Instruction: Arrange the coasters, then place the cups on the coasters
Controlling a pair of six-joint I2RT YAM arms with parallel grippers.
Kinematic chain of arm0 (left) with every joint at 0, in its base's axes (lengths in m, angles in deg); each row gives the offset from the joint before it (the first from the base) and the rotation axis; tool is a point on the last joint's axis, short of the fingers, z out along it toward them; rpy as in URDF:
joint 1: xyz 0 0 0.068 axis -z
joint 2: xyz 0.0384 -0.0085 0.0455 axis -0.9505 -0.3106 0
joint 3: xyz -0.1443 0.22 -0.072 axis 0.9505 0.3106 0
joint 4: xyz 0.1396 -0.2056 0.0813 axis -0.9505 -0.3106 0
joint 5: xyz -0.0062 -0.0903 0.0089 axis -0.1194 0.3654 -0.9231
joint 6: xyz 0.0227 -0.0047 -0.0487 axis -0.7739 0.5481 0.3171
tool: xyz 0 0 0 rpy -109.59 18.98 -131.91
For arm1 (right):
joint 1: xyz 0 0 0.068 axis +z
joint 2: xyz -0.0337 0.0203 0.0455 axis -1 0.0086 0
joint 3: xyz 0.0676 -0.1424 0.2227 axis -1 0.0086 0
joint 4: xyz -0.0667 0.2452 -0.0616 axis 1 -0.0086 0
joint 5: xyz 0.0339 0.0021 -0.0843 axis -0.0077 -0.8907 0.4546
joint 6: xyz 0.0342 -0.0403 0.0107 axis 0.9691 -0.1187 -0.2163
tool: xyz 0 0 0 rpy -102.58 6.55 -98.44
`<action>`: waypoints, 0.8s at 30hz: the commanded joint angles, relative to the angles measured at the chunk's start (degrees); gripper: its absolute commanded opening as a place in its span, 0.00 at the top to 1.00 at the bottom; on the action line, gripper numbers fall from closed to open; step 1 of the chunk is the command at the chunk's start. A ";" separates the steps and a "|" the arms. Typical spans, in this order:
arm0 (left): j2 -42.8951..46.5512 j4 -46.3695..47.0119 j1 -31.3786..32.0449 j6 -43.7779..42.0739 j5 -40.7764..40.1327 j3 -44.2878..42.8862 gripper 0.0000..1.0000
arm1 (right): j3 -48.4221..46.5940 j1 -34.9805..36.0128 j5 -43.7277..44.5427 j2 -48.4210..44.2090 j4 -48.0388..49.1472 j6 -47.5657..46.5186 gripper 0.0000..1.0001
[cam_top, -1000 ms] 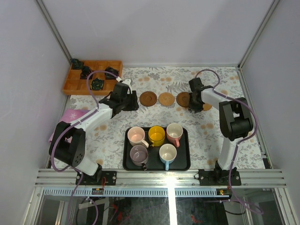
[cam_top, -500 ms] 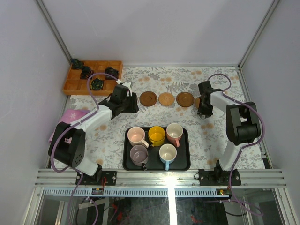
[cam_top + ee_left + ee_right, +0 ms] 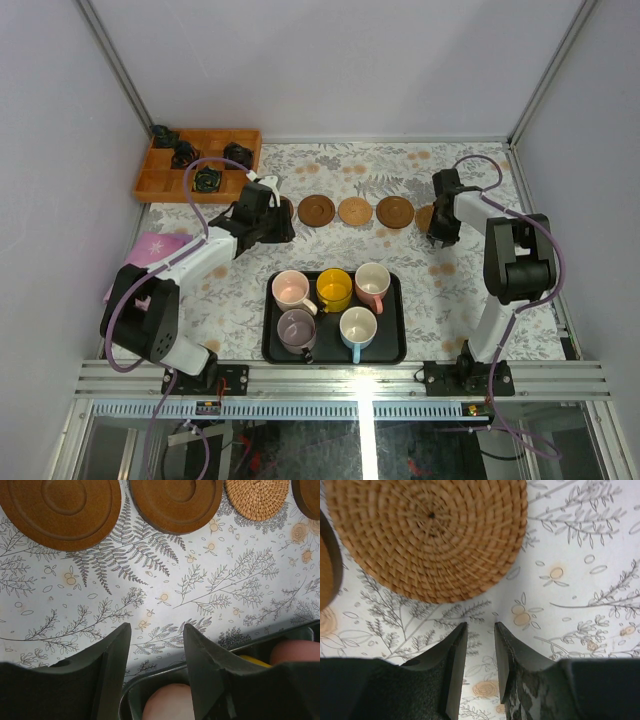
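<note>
Nearest to my bases, at 6 o'clock on the table, stands the black tray (image 3: pixel 390 341) with all five cups inside. The mauve-grey cup (image 3: pixel 297 328) and the white cup with blue handle (image 3: pixel 358 326) are in front. The pale pink cup (image 3: pixel 290 290), the yellow cup (image 3: pixel 334 290) and the white cup with pink handle (image 3: pixel 373 283) are behind. Only the top view shows all of them; my left wrist camera catches just the far rim of the tray and three cup tops.

My left gripper (image 3: pixel 156 635) is released. Its fingers stand apart, with only the flowered tablecloth (image 3: pixel 210 595) between them. It hangs between the tray and the row of coasters. The first wooden coaster (image 3: pixel 60 505) lies at 11 o'clock from its tips and the second wooden coaster (image 3: pixel 175 502) at 12 o'clock, both apart from the fingers.

My right gripper (image 3: pixel 480 630) is also released and empty, with a narrow gap. The end woven coaster (image 3: pixel 427 535) lies near its tips at 11 o'clock, not between the fingers.

The wrist views show that the end coaster and the middle woven coaster (image 3: pixel 257 497) are woven, not wood. From above the middle one looks only like a paler disc, and my right gripper half hides the end one. The fourth coaster (image 3: pixel 395 211) is dark wood.

Farthest, at 10 o'clock, is a wooden compartment box (image 3: pixel 158 182) with small black objects (image 3: pixel 207 178).
</note>
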 commanded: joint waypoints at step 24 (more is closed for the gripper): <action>0.34 1.22 -0.43 -1.47 -1.51 -0.80 0.53 | -7.62 -3.40 -2.17 9.57 2.49 1.29 0.65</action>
